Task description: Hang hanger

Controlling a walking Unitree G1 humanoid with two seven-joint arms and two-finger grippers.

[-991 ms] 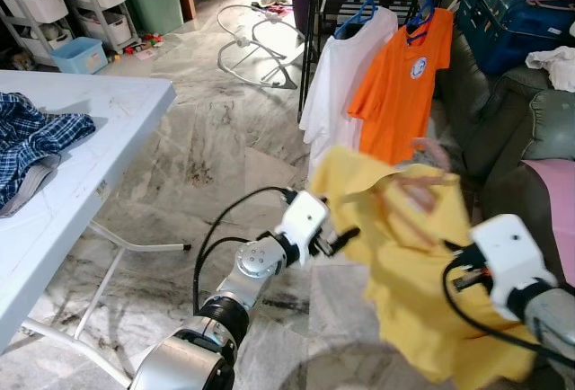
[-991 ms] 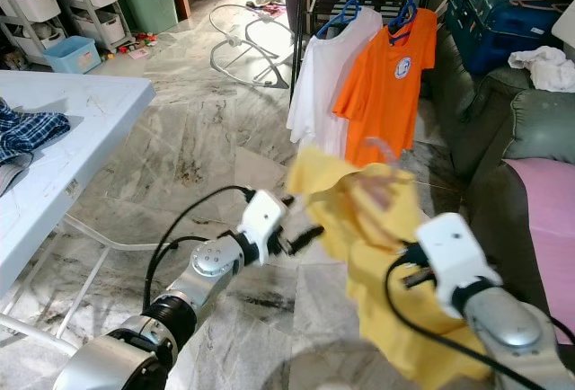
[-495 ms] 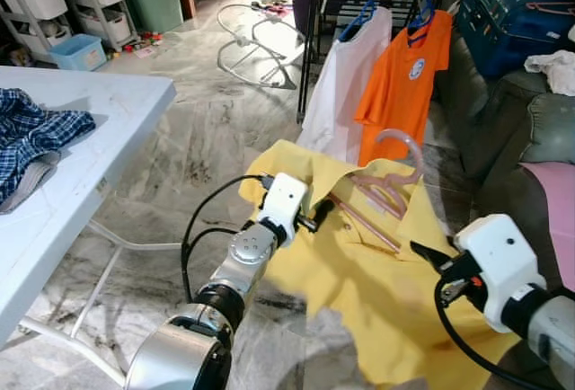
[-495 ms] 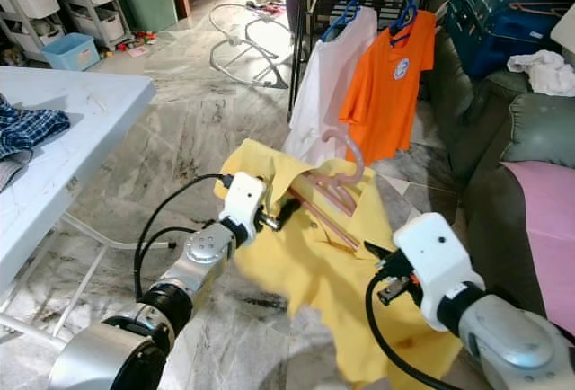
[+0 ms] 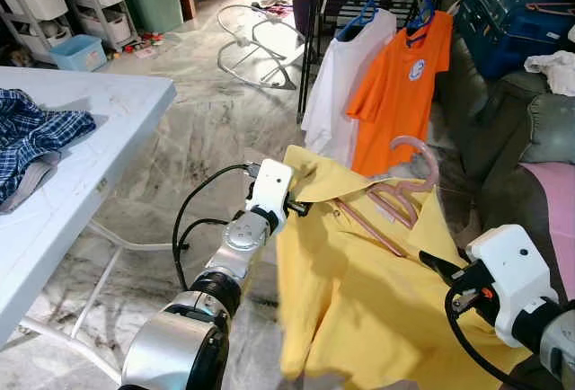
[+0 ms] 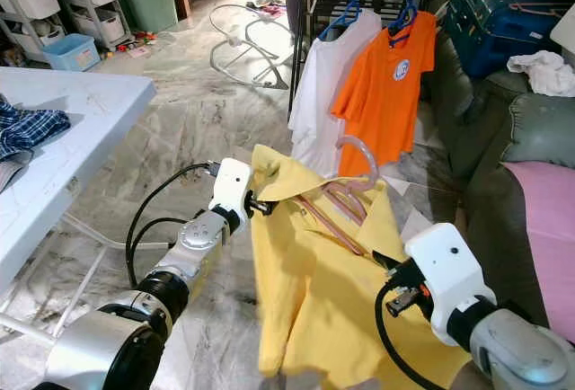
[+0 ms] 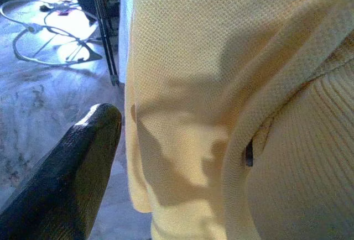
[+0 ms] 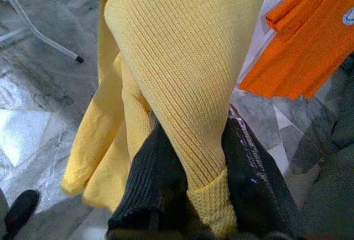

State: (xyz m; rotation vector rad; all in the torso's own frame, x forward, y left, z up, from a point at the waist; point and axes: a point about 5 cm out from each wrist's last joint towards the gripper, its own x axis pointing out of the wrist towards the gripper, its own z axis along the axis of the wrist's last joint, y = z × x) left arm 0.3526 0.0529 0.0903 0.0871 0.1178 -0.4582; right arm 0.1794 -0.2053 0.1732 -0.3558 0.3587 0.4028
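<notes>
A yellow polo shirt (image 5: 359, 291) hangs spread between my two grippers, above the marble floor. A pink hanger (image 5: 404, 188) sits in its collar, hook up and tilted. My left gripper (image 5: 301, 208) is open at the shirt's left shoulder edge. In the left wrist view, one black finger (image 7: 66, 179) stands clear of the yellow fabric (image 7: 232, 85). My right gripper (image 5: 433, 267) is shut on the other sleeve. The right wrist view shows the ribbed cuff (image 8: 188, 96) clamped between its fingers (image 8: 249, 184). The black drying rack (image 5: 314, 13) stands beyond the shirt.
A white shirt (image 5: 337, 84) and an orange shirt (image 5: 400, 84) hang on blue hangers on the rack. A white table (image 5: 81, 156) with a plaid cloth (image 5: 31, 134) is at the left. A dark sofa (image 5: 530, 129) and a blue suitcase (image 5: 508, 13) stand at the right.
The shirt was bunched and blurred between the grippers; now it hangs spread out. My left gripper has drawn leftward and up with its shoulder, and the hanger's hook has risen.
</notes>
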